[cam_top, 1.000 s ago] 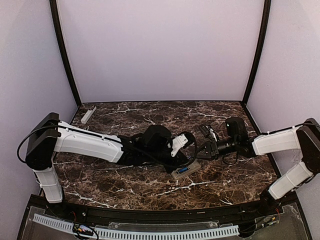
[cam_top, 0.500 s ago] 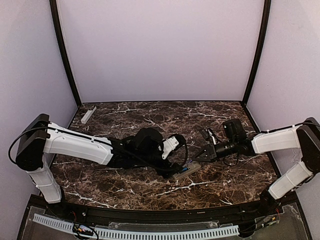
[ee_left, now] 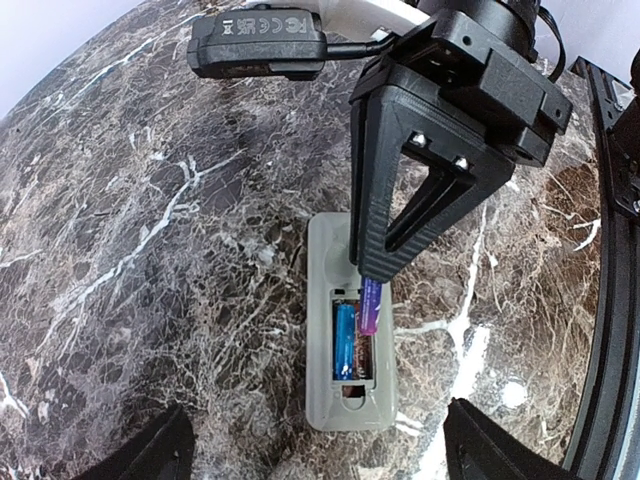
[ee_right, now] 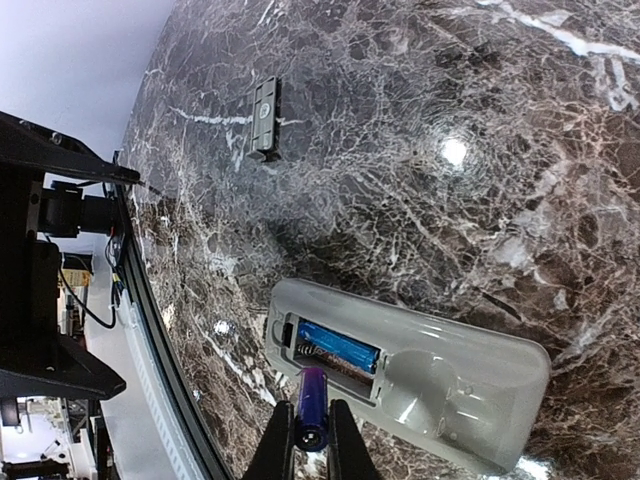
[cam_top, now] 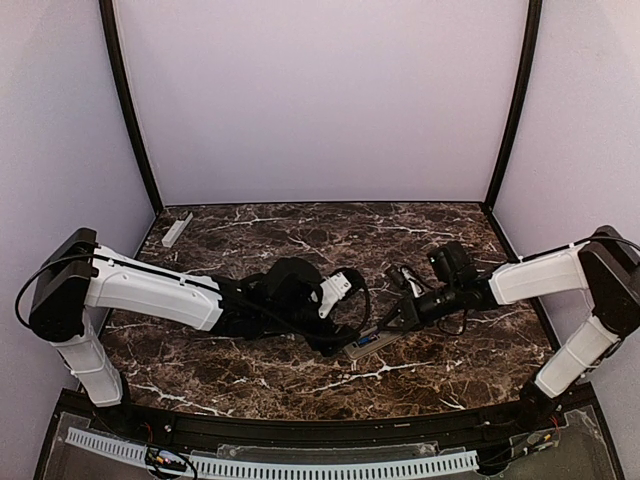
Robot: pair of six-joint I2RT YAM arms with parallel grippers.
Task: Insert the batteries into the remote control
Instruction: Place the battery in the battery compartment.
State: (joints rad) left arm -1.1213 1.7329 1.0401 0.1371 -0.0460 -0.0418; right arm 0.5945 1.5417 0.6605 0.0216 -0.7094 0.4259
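Observation:
The remote control (ee_left: 352,395) lies face down on the marble with its battery bay uncovered; in the top view the remote control (cam_top: 368,343) sits between both arms. One blue battery (ee_left: 344,340) lies seated in the bay's left slot. My right gripper (ee_right: 310,440) is shut on a second battery (ee_right: 311,400), held tilted with its free end at the empty slot beside the seated battery (ee_right: 338,347). The right gripper (cam_top: 386,321) reaches in from the right. My left gripper (ee_left: 320,455) stands wide open and empty just off the remote's near end.
A narrow pale grey bar (cam_top: 177,229) lies at the table's far left corner. The black front rail (ee_right: 150,300) runs close to the remote.
My left gripper opened and drew back to the left, off the remote. The right gripper moved left and down with its battery onto the bay.

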